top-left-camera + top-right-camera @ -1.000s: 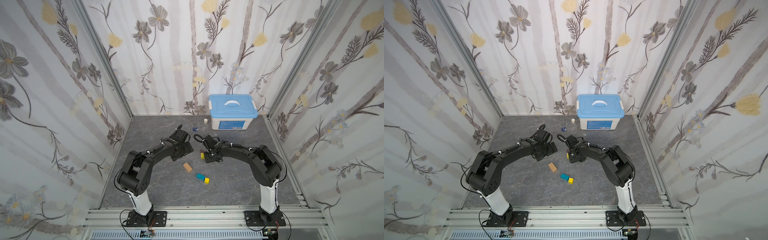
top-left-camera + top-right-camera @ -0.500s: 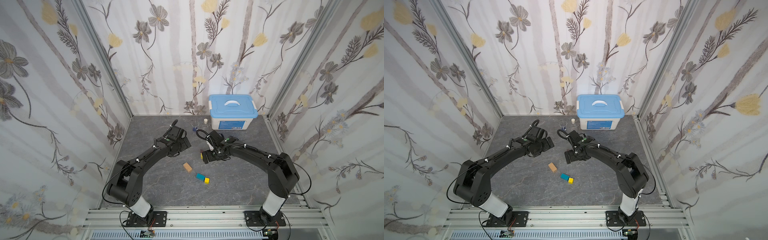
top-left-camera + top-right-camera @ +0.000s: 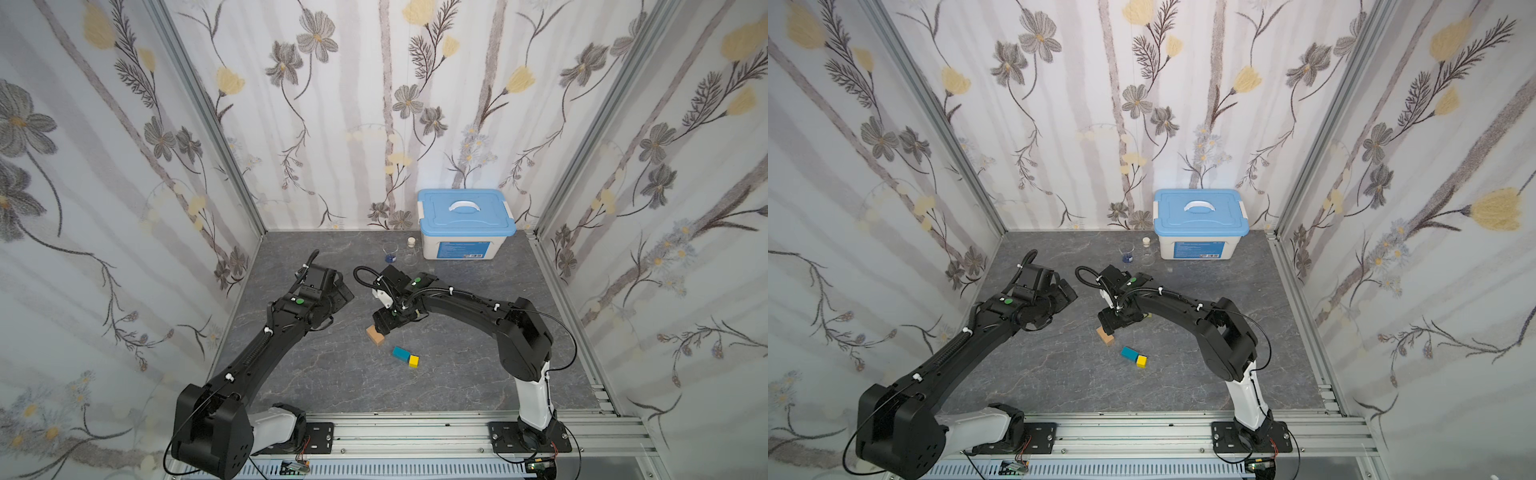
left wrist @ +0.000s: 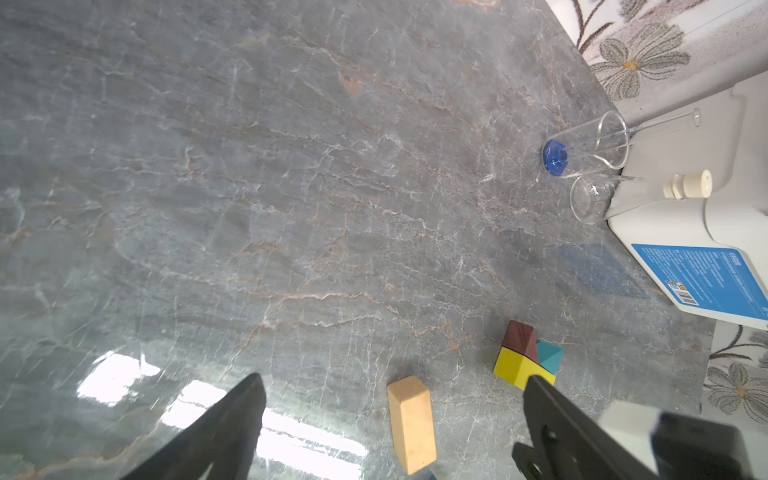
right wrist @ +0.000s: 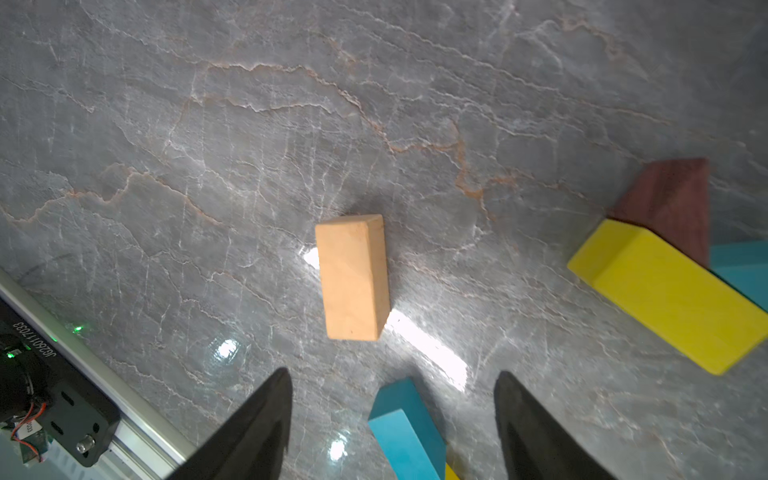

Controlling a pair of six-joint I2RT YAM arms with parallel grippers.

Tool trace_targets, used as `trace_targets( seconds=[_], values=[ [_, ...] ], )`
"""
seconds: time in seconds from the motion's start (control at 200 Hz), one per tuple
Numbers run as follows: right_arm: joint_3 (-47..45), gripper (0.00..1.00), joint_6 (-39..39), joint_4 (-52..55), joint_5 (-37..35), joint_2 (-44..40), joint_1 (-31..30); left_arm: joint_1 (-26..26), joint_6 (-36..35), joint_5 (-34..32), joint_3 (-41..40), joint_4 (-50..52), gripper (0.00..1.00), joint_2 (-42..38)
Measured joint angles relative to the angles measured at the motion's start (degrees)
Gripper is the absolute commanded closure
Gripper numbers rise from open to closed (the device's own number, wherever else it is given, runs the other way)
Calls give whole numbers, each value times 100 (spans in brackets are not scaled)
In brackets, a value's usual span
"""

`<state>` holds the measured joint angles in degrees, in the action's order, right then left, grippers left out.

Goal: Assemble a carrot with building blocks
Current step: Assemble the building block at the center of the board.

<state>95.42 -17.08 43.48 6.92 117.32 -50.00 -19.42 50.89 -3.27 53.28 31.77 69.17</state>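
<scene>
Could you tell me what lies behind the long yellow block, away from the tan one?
A maroon wedge and a teal wedge sit against the yellow block; the teal one is partly hidden.

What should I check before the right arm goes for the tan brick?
1. Right gripper open and empty: ok.
2. Tan brick lying flat, touching no other block: ok.
3. Tan brick between the jaws: not ok; in the right wrist view it lies beyond the fingertips.
4. Teal brick and yellow cube joined: ok, touching in both top views.
5. Yellow brick against the maroon wedge and teal wedge: ok.
6. Left gripper open and empty: ok.
</scene>
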Motion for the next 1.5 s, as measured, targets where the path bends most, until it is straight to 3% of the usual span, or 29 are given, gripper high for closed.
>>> trace_targets(
  seconds=[0.16,0.235,0.38,0.475,0.684,0.939,1.139,1.289,1.499],
  values=[
    [162,22,219,7,79,400,-223,85,304,-142,-387,214,0,-638],
    [208,23,264,4,35,507,-323,146,448,-151,-560,321,0,-778],
    [223,34,321,7,33,688,-463,157,614,-155,-758,404,0,-914],
    [271,55,350,24,-107,800,-428,179,638,-149,-776,404,0,-922],
    [319,74,398,20,-249,835,-446,201,638,-144,-776,402,0,-901],
    [267,76,619,74,-562,743,-396,210,632,-92,-774,369,0,-835],
    [-157,75,1198,164,-632,-74,-160,210,584,131,-656,273,0,-671],
    [-627,75,1937,254,-601,-688,179,138,452,487,-431,238,0,-175],
    [-1014,75,2723,474,-256,-774,393,-240,236,999,-39,210,3,824]
  ],
)
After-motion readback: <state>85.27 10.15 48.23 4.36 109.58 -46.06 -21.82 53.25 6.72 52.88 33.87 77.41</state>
